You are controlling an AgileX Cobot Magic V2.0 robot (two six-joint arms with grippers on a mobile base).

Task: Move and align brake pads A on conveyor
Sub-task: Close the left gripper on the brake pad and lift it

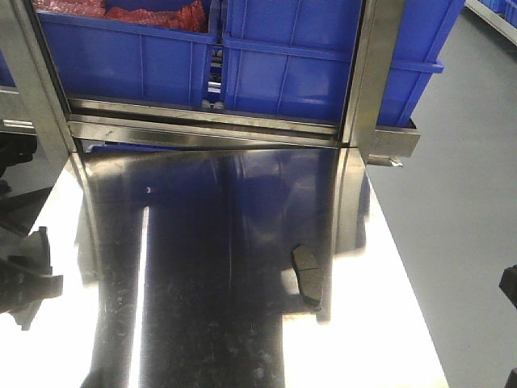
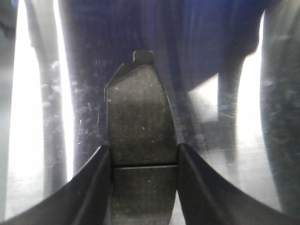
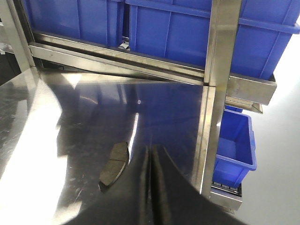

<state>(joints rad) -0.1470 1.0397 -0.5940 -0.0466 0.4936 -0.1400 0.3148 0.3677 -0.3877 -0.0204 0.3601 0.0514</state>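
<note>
Upon the worktop [image 1: 404, 323] one brake pad [image 1: 307, 276] is laid; a second brake pad [image 2: 140, 108] is clamped by the left pincer [image 2: 143, 149]; the right pincer [image 3: 150, 152] is pressed closed.

Blue bins [image 1: 291, 73] stand on a steel rack [image 1: 376, 73] at the bench's [image 1: 404, 323] far edge. One bin holds red items [image 1: 153, 12].

brake pad [image 2: 140, 122]: dark grey, pale-speckled, thin cross groove | bins [image 1: 291, 65]: blue | bin contents [image 1: 153, 14]: red | tabletop [image 1: 396, 315]: silver
</note>
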